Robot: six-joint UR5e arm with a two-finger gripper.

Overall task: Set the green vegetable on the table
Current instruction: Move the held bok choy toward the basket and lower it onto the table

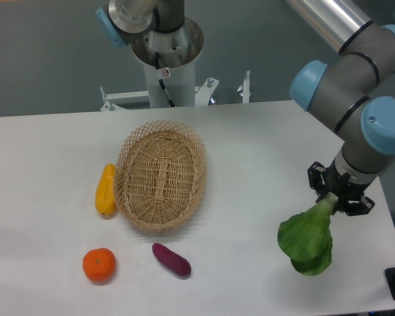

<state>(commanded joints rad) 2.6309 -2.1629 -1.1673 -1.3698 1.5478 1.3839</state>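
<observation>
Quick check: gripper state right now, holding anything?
Gripper: closed on the pale stalk of the green vegetable, whose leafy head hangs down over the right part of the table.

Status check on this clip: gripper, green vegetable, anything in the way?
Gripper shut on pale stalk of leafy green vegetable. Leaf head hangs low over white table, right side; contact unclear. Nothing near it; woven wicker basket well left.
</observation>
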